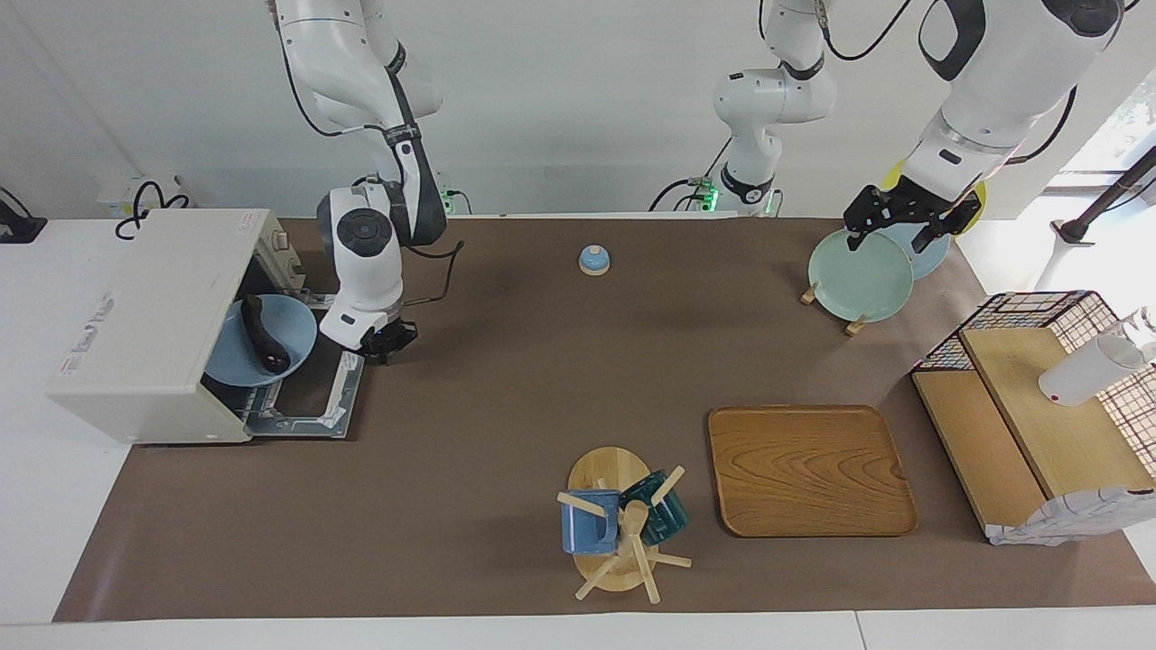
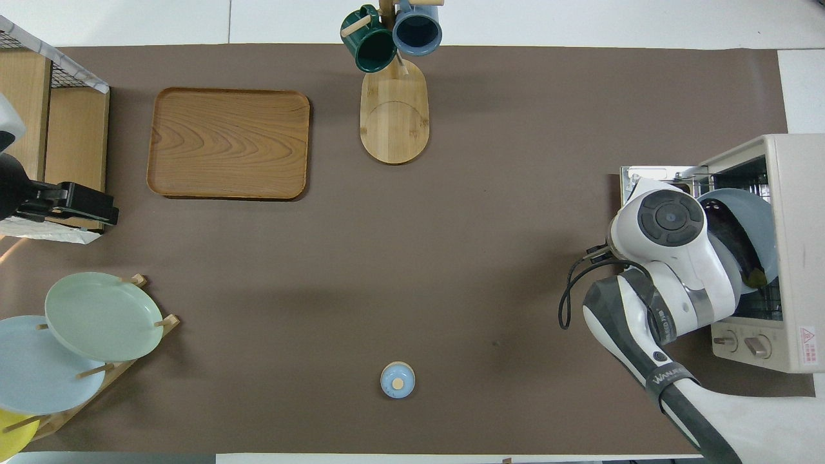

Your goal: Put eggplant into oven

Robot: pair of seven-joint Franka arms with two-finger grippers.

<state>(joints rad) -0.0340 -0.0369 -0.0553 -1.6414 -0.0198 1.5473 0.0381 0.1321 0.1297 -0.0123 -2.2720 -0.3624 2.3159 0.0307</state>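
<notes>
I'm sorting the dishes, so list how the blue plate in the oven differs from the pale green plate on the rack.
The blue plate lies in the open oven; the pale green plate stands tilted on a wooden rack at the left arm's end of the table.

The blue plate carries the eggplant; the green plate carries nothing.

The blue plate is partly hidden under the oven's top; the green plate shows fully.

Both are round and plain.
</notes>
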